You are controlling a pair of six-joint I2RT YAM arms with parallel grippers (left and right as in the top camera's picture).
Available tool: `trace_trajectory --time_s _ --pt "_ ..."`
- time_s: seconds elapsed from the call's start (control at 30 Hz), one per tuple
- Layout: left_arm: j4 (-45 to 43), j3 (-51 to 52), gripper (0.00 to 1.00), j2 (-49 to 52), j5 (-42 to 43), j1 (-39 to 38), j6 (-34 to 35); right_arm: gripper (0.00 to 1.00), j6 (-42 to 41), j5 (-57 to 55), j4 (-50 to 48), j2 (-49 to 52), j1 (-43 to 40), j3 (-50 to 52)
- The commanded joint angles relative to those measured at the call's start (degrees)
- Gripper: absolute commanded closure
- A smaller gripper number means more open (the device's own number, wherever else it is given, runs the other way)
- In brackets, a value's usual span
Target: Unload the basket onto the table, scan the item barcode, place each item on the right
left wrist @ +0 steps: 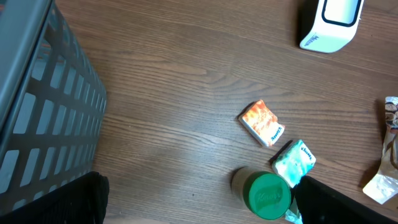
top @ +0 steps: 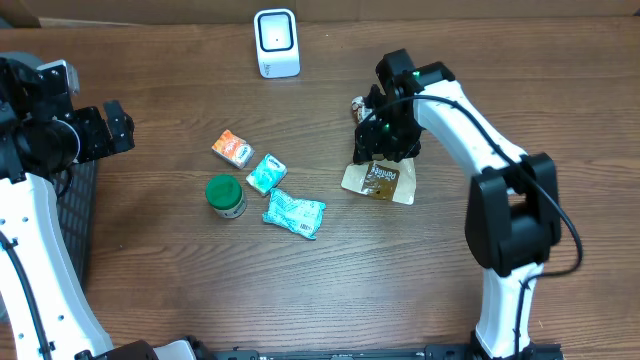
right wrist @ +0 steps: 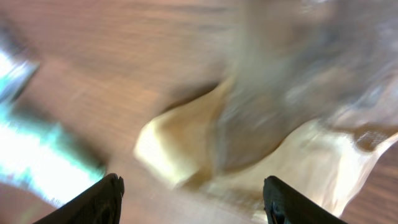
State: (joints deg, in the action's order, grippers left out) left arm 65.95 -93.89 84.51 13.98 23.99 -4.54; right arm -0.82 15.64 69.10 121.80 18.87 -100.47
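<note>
A tan and brown pouch (top: pixel 381 181) lies flat on the wooden table, right of centre. My right gripper (top: pixel 386 140) hovers just over its far end. In the blurred right wrist view the pouch (right wrist: pixel 249 143) fills the centre and right of the frame and the gripper (right wrist: pixel 193 190) stands open, with nothing pinched between its dark fingertips (right wrist: pixel 102 199). The white barcode scanner (top: pixel 276 42) stands at the back centre and also shows in the left wrist view (left wrist: pixel 329 25). My left gripper (top: pixel 118 125) is open at the far left, empty (left wrist: pixel 202 193).
An orange packet (top: pixel 232 148), a teal packet (top: pixel 266 173), a green-lidded jar (top: pixel 226 195) and a teal-white wrapper (top: pixel 294 213) lie left of the pouch. A dark slatted basket (top: pixel 80 210) sits at the left edge by my left arm.
</note>
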Motion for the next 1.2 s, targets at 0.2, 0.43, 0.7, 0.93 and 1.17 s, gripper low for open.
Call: trace_trajectory --time_s 0.2,0.43,0.7,0.93,1.17 --pt "-0.2 0.0 0.01 0.3 0.6 -0.2 -0.8 0.29 16.0 6.1 1.1 -4.8 6.5 0.3" --pt "-0.1 0.0 0.0 0.3 0.6 -0.2 -0.8 0.26 17.8 6.1 -4.7 -4.7 9.2 5.0" --pt "-0.2 0.0 0.0 0.3 0.6 -0.2 -0.8 0.27 17.9 7.3 -8.1 -2.8 9.3 6.9" --pt "-0.2 0.0 0.0 0.3 0.6 -0.2 -0.8 0.32 19.3 12.3 -9.5 -0.8 10.3 7.3" --pt "-0.1 0.0 0.01 0.3 0.6 -0.2 -0.8 0.35 19.1 12.3 -13.7 1.2 12.7 7.6"
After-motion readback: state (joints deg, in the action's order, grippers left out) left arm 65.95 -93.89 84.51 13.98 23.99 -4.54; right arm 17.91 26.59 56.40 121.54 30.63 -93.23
